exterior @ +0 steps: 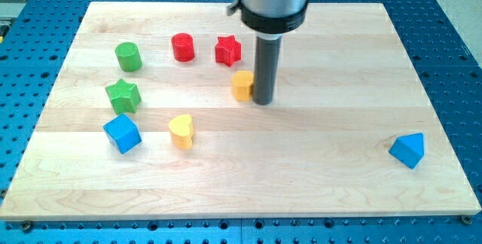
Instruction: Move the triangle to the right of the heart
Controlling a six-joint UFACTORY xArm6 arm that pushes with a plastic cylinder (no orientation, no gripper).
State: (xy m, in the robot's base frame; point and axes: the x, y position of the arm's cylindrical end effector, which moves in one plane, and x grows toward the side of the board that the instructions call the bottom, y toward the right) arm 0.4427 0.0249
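Observation:
The blue triangle point(407, 150) lies near the view's right edge, low on the wooden board point(331, 184). The yellow heart point(181, 131) sits left of the board's middle, far to the left of the triangle. My tip point(263, 101) is at the board's upper middle, touching or just beside the right side of a small yellow block point(242, 85). The tip is up and to the right of the heart and far to the left of the triangle.
A red cylinder point(182, 47) and a red star point(227, 50) stand near the view's top. A green cylinder point(129, 56), a green star point(123, 96) and a blue cube point(122, 133) stand at the left. The board lies on a blue perforated table point(452, 63).

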